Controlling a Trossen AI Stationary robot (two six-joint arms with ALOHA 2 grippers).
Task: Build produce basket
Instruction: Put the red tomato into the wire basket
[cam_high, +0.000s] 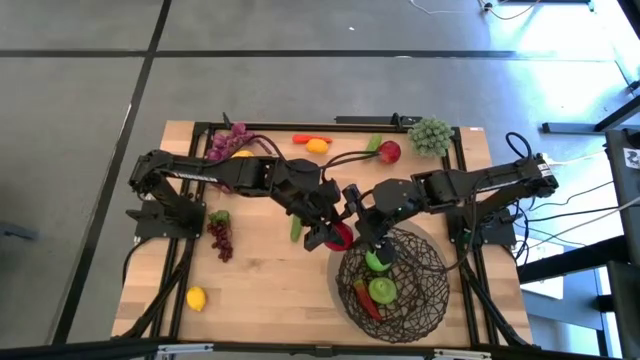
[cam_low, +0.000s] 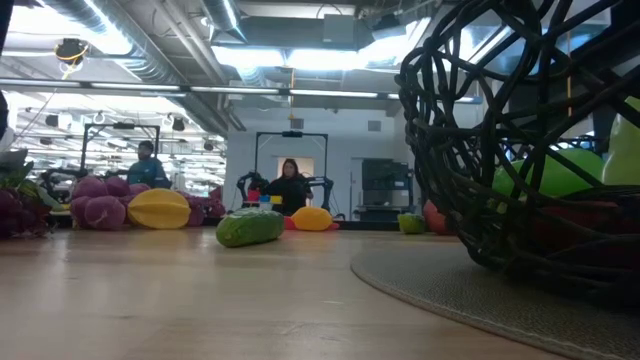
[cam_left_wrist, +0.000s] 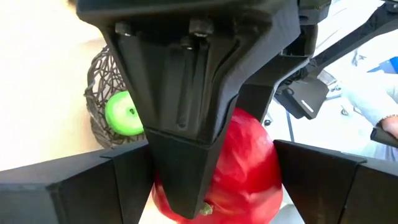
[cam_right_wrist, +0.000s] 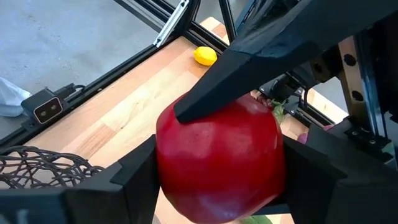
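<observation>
A red apple (cam_high: 340, 236) hangs above the table beside the left rim of the dark woven basket (cam_high: 420, 300). My right gripper (cam_right_wrist: 217, 180) comes at it from the right and is shut on it. My left gripper (cam_left_wrist: 211, 186) comes from the left and is open, one finger on either side of the same apple (cam_left_wrist: 249, 168). One right finger (cam_left_wrist: 186, 124) crosses the apple's front in the left wrist view. Two green apples (cam_high: 381, 278) and a red chili (cam_high: 365, 300) lie in the basket. My right gripper pinches the red apple by two opposite sides (cam_right_wrist: 163, 168) between its two fingers, slanting down from the table's right. The apple is lifted clear of the table, its stem end (cam_right_wrist: 273, 109) turned sideways. My left gripper: I cannot tell whether its fingers (cam_right_wrist: 249, 62) touch the apple.
On the wood lie a cucumber (cam_high: 296, 228), red grapes (cam_high: 220, 238) and a lemon (cam_high: 196, 297). Along the far edge are purple grapes (cam_high: 228, 143), a carrot and lemon (cam_high: 315, 143), another red apple (cam_high: 389, 152) and green grapes (cam_high: 430, 135). A dark frame rims the table.
</observation>
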